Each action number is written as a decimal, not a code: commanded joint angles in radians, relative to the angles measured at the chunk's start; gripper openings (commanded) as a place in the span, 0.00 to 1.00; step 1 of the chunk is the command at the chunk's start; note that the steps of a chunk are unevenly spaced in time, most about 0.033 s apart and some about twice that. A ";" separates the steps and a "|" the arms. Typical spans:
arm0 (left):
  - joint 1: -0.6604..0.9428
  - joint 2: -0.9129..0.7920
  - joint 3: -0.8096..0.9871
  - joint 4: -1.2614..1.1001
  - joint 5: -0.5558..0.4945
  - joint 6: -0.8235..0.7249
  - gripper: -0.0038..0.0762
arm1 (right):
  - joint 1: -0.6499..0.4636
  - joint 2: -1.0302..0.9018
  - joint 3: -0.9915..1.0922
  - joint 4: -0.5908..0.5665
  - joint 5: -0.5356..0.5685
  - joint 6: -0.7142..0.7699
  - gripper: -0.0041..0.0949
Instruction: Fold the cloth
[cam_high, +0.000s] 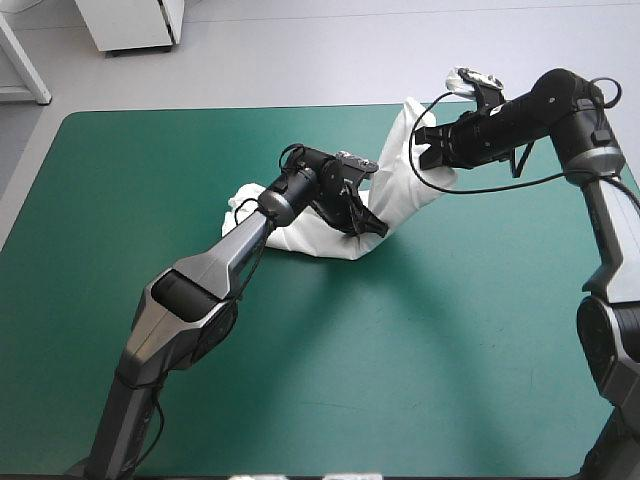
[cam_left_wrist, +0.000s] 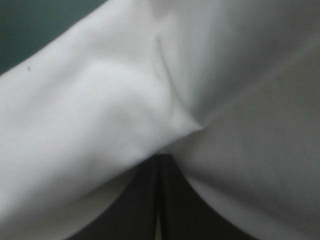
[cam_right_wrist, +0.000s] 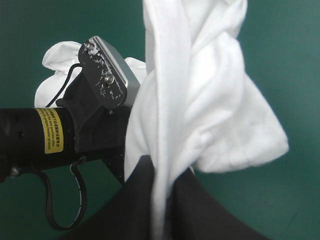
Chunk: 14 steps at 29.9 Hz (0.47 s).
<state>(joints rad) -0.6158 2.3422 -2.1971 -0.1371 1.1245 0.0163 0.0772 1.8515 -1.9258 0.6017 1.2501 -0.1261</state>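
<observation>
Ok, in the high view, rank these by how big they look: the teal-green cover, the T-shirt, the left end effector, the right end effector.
1. teal-green cover
2. T-shirt
3. left end effector and right end effector: about alike, so unranked.

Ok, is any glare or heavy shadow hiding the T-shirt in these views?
High view: even light, soft shadows only, T-shirt plain against the teal-green cover. Left wrist view: the T-shirt fills it, shaded near the left gripper. Right wrist view: T-shirt bright ahead of the right gripper, folds readable, no glare.
</observation>
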 joint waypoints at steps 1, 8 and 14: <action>0.002 -0.103 -0.025 0.031 0.004 -0.034 0.04 | -0.001 -0.060 -0.035 0.040 -0.020 0.003 0.02; 0.065 -0.252 -0.020 0.033 0.165 0.022 0.04 | 0.006 -0.060 -0.035 0.055 -0.018 -0.008 0.02; 0.120 -0.448 0.131 0.005 0.163 0.030 0.04 | 0.077 -0.060 -0.035 0.055 -0.067 -0.017 0.02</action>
<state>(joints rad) -0.5075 2.0460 -2.1171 -0.1087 1.2357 0.0400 0.1158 1.8515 -1.9261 0.6023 1.2423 -0.1263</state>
